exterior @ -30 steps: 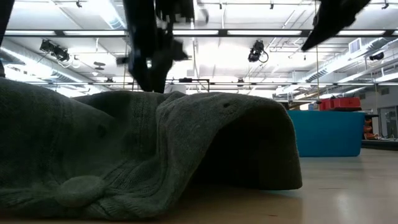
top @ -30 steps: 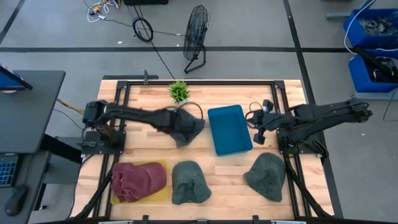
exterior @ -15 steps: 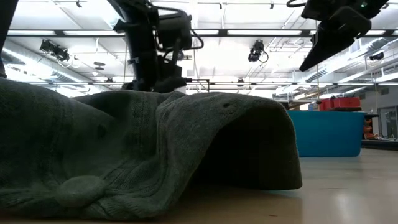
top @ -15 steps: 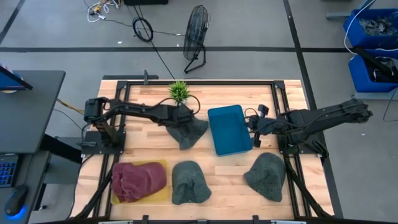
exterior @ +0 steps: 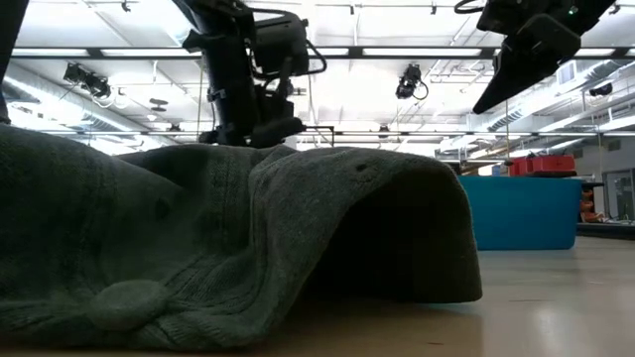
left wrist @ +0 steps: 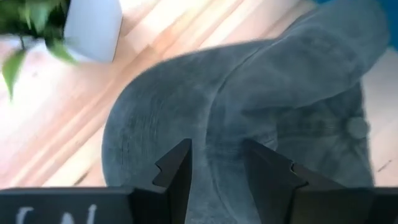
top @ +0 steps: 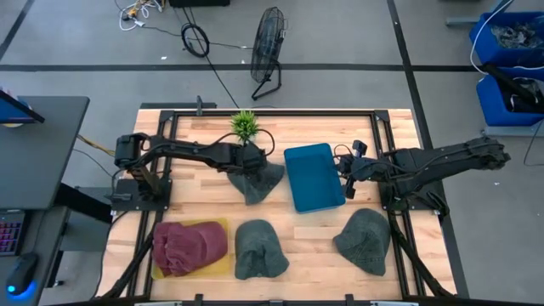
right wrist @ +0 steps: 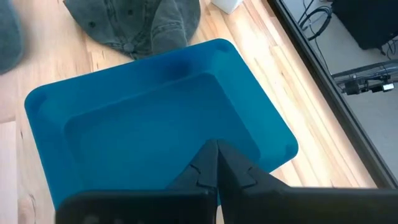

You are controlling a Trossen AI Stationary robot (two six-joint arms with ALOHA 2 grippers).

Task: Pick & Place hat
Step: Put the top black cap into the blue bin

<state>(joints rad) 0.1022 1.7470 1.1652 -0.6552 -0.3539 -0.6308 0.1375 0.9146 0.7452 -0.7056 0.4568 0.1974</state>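
A grey cap [top: 257, 183] lies on the table just left of the blue tray [top: 313, 180], crown up and brim [left wrist: 348, 43] toward the tray. My left gripper [top: 252, 161] hangs right over the crown, open, with its fingers on either side of a crease [left wrist: 214, 124] in the cloth. My right gripper [top: 347, 167] is shut and hovers over the tray's right rim [right wrist: 273, 137], touching nothing. In the low view the left arm [exterior: 243, 79] and the right gripper [exterior: 521, 55] show high above the table. My left gripper [left wrist: 217, 171] points down at the cap's crown, its open fingers [left wrist: 177, 171] straddling the crease. I cannot tell whether the fingertips touch the cloth. The cap rests on the table.
A red hat [top: 189, 246] on a yellow mat, a grey hat [top: 259, 248] and another grey hat [top: 364, 240] lie along the near edge; the middle one fills the low view [exterior: 198, 248]. A small potted plant [top: 245, 125] stands by the far edge, close to the left gripper.
The left gripper came a little lower and is still moving. The cap, bunched and dark under the gripper a second ago, now lies spread on the table beside the tray. The right gripper edged toward the tray and came lower.
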